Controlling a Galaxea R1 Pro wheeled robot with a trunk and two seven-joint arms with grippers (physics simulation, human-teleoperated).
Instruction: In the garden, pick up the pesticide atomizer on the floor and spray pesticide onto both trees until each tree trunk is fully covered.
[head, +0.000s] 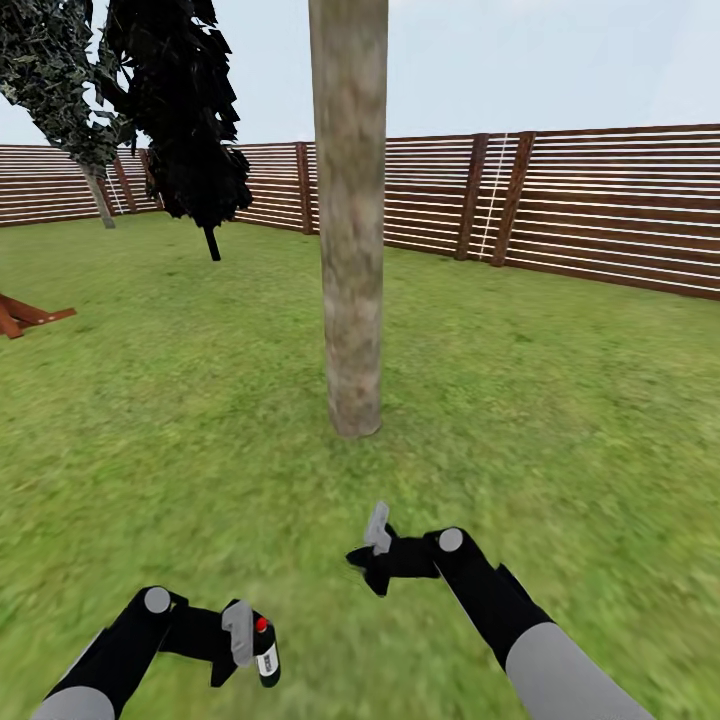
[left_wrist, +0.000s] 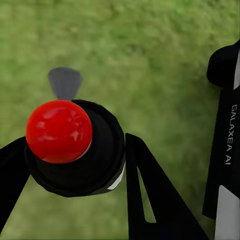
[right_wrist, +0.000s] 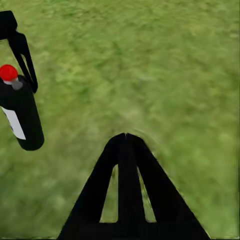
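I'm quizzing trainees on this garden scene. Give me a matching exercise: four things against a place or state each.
Things:
1. black cylindrical atomizer bottle with red cap
2. right gripper
3. pale mottled tree trunk
4. brown slatted wooden fence

Place or state:
A. shut, holding nothing
B. upright in grass ahead
C. held in left gripper
D. edging the lawn behind

Pairs: 1-C, 2-A, 3-B, 4-D

Left end effector (head: 243, 648) clamped on pesticide atomizer (head: 266, 655), right end effector (head: 368, 560) fingers pressed together, both arms extended forward low.
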